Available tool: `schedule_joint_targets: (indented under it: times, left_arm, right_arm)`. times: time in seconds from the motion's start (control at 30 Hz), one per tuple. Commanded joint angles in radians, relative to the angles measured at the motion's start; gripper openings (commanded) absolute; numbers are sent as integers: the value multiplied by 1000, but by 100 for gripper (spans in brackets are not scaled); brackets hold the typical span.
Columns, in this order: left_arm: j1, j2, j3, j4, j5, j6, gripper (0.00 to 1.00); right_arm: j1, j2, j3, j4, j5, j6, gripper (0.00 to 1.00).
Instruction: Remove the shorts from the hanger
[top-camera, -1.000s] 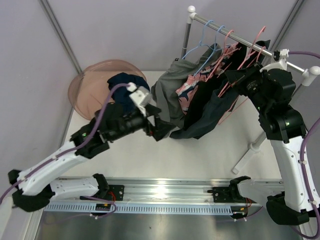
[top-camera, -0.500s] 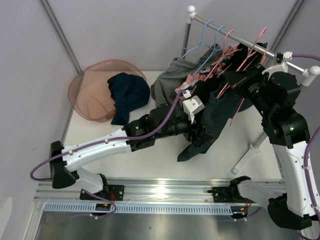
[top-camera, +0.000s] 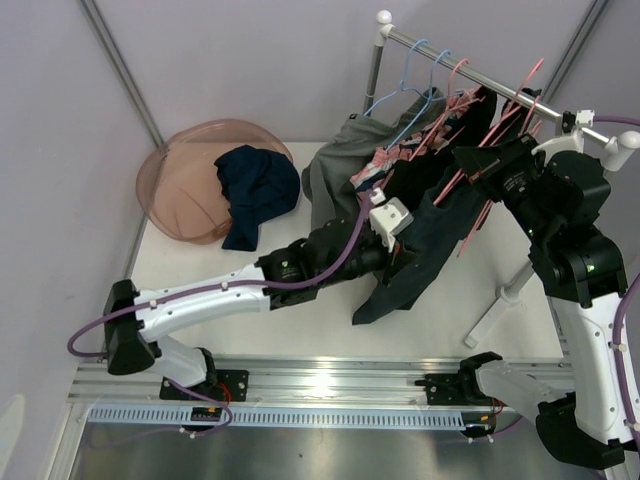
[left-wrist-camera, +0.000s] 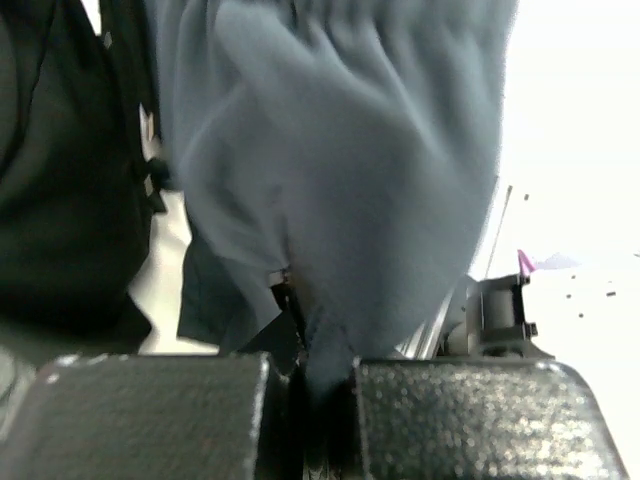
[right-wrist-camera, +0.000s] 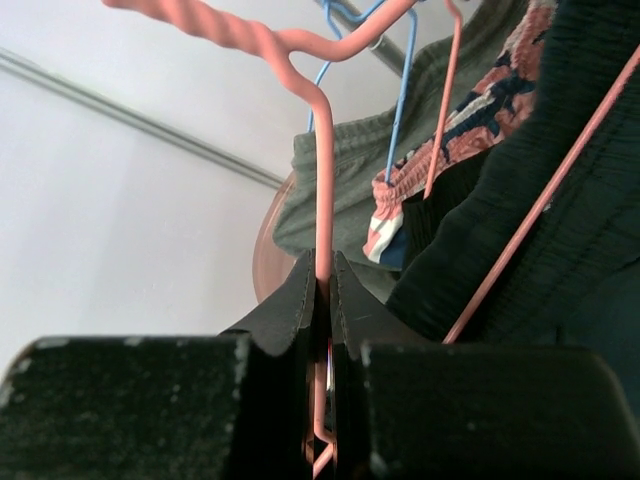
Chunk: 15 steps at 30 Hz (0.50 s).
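Several shorts hang from wire hangers on the rail (top-camera: 450, 58): grey shorts (top-camera: 335, 165), pink printed shorts (top-camera: 378, 170) and dark slate-blue shorts (top-camera: 430, 250). My left gripper (top-camera: 402, 262) is shut on the lower cloth of the dark shorts (left-wrist-camera: 340, 150); a fold sits pinched between its pads (left-wrist-camera: 325, 355). My right gripper (top-camera: 472, 160) is shut on the wire of a pink hanger (right-wrist-camera: 322, 180), just below its twisted neck (right-wrist-camera: 322, 262). Black ribbed cloth (right-wrist-camera: 560, 200) hangs close beside that wire.
A pink basin (top-camera: 170, 185) at the back left holds navy shorts (top-camera: 255, 185) that spill over its rim. Blue hangers (top-camera: 405, 85) hang on the rail. The rack's white leg (top-camera: 500, 300) slants across the table at the right.
My left arm swung right, from beside the basin to the hanging dark shorts, and its jaws closed on the cloth. The right gripper kept its hold on the hanger and shifted slightly.
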Motion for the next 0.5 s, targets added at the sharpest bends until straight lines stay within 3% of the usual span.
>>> schedule_joint_targets:
  times: [0.0,0.13,0.27,0.47]
  left_arm:
    - [-73,-137,-127,37,-90,-4,0]
    - [-174,-310,-322,59,-163,-53,0]
    - [-265,-378,-499,94,-199,-127,0]
    - [-277,-323,-513,181,-271,-158,0]
  right_arm:
    - [-33,-14,56,112,19,-32,0]
    - [-100,9,72,112,-17,-28,0]
    - [-169,20,73,122,-81,-3,0]
    - [-200,0,13,155,-178,96,0]
